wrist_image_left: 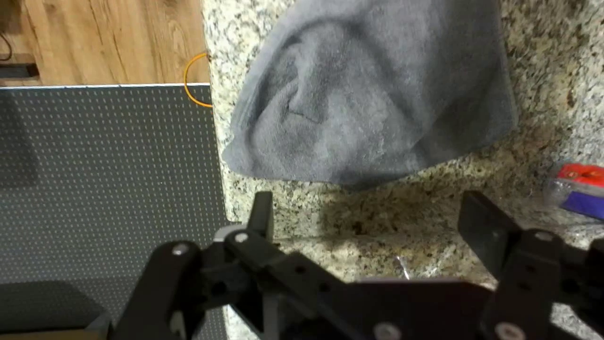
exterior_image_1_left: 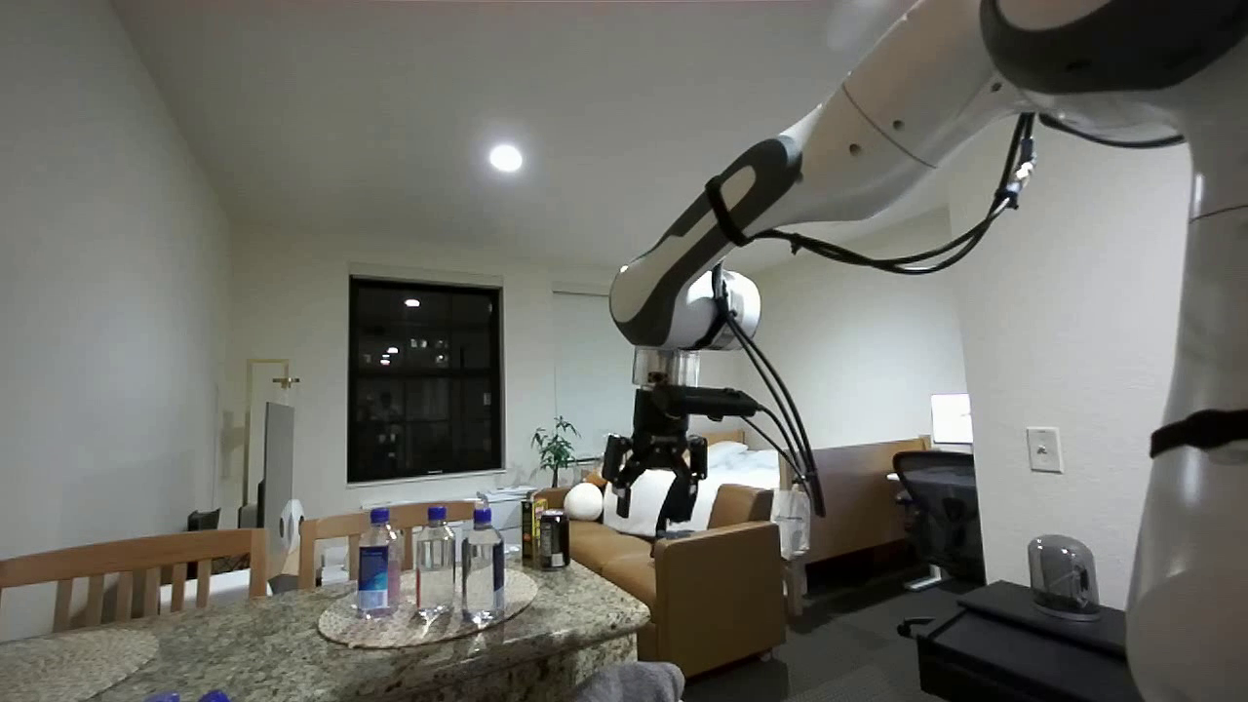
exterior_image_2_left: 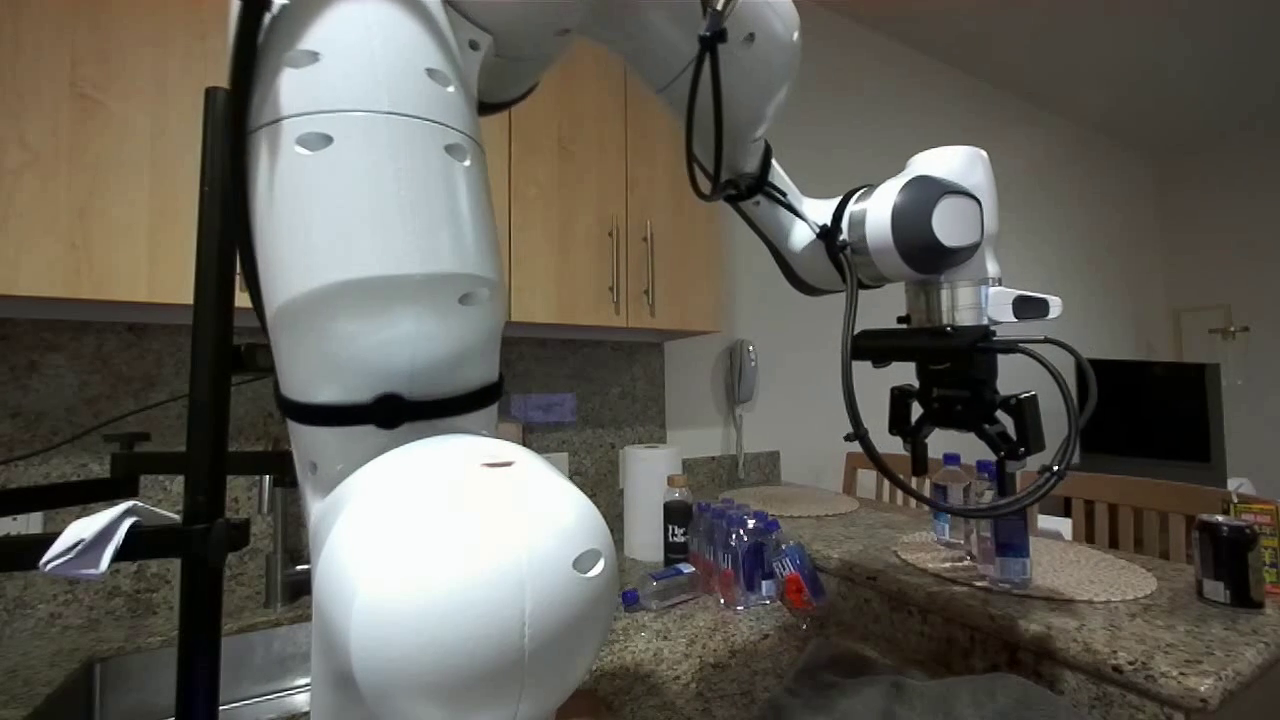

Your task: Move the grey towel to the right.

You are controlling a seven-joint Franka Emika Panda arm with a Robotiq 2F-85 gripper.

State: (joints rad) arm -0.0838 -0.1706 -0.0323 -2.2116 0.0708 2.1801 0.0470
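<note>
The grey towel [wrist_image_left: 358,108] lies crumpled on the speckled granite counter [wrist_image_left: 557,71] and fills the upper middle of the wrist view. Only a small part of the towel [exterior_image_1_left: 632,682] shows at the bottom edge of an exterior view; more of the towel [exterior_image_2_left: 900,697] shows low in an exterior view. My gripper [wrist_image_left: 365,208] is open with nothing between its fingers. In the wrist view the fingertips appear just below the towel's lower edge, apart from it. In both exterior views the gripper [exterior_image_1_left: 647,509] [exterior_image_2_left: 962,475] hangs pointing down, well above the counter.
Three water bottles [exterior_image_1_left: 434,565] stand on a round woven mat [exterior_image_1_left: 341,629] on the raised counter, beside a black can [exterior_image_1_left: 554,539]. A cluster of bottles [exterior_image_2_left: 735,555] stands near a paper towel roll [exterior_image_2_left: 650,500]. A bottle [wrist_image_left: 585,189] lies at the wrist view's right. The counter's edge [wrist_image_left: 218,141] is left of the towel.
</note>
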